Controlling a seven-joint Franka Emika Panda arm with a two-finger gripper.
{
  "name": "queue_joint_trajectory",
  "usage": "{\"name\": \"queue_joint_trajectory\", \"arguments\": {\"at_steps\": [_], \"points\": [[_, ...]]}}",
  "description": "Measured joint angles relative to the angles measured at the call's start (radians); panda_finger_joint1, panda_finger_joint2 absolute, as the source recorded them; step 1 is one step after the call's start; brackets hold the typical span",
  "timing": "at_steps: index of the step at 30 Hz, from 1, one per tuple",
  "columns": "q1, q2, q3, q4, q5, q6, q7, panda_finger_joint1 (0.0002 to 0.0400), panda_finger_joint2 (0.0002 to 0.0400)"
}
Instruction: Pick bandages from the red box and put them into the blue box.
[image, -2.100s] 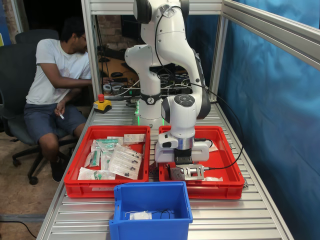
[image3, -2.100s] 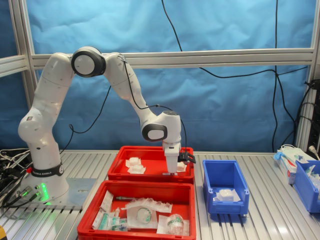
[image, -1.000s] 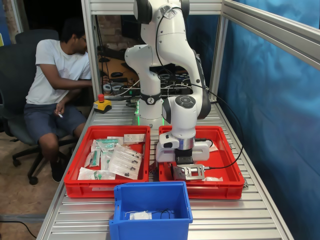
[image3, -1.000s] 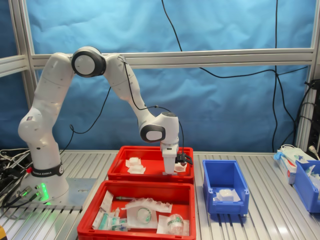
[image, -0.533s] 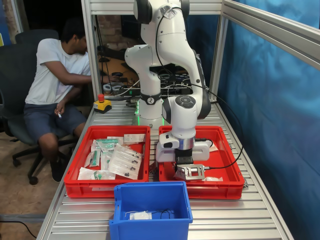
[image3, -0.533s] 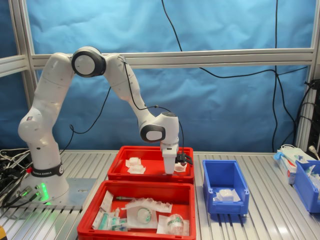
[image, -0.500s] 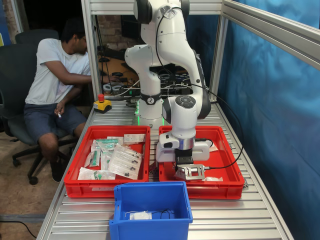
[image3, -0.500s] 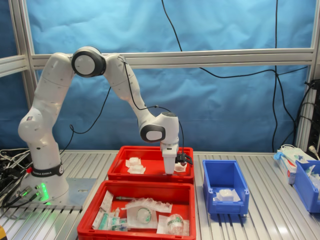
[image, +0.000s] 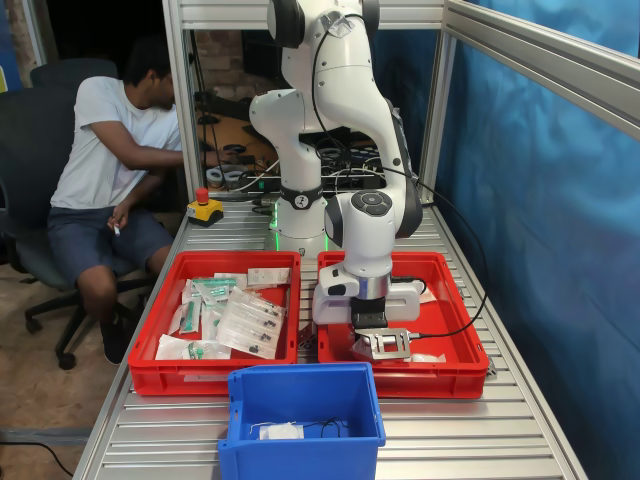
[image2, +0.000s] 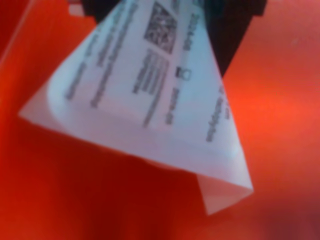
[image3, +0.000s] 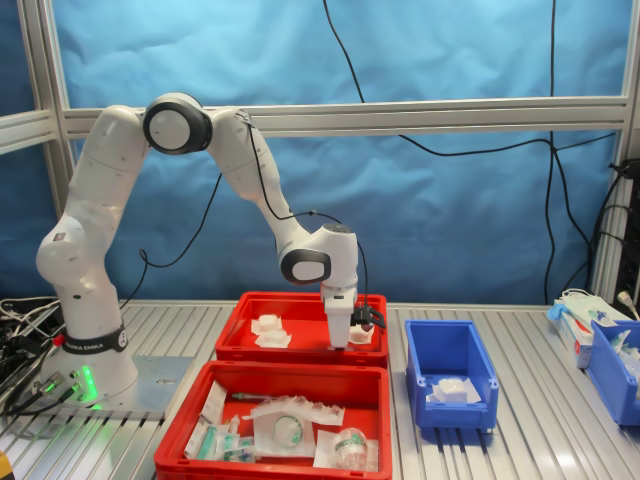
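My tool is pinching one bandage — the white printed pouch hangs from it, a corner curling, just above the floor of the red box. Farther inside that box, toward my base, more bandages lie on the floor. Beyond the box's end wall on the desk sits the blue box — one pouch rests inside it.

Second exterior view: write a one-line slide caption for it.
Robot arm's gripper lifting a bandage from the red box, blue box waiting alongside.
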Motion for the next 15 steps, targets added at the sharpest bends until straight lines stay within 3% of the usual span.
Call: {"name": "queue_joint_trajectory", "arguments": {"at_steps": [10, 15], "points": [[0.000, -0.006, 0.000, 0.000, 0.000, -0.012, 0.000, 0.0077, 0.0077], [0.000, -0.038, -0.001, -0.001, 0.000, -0.060, 0.000, 0.0077, 0.0077]]}}
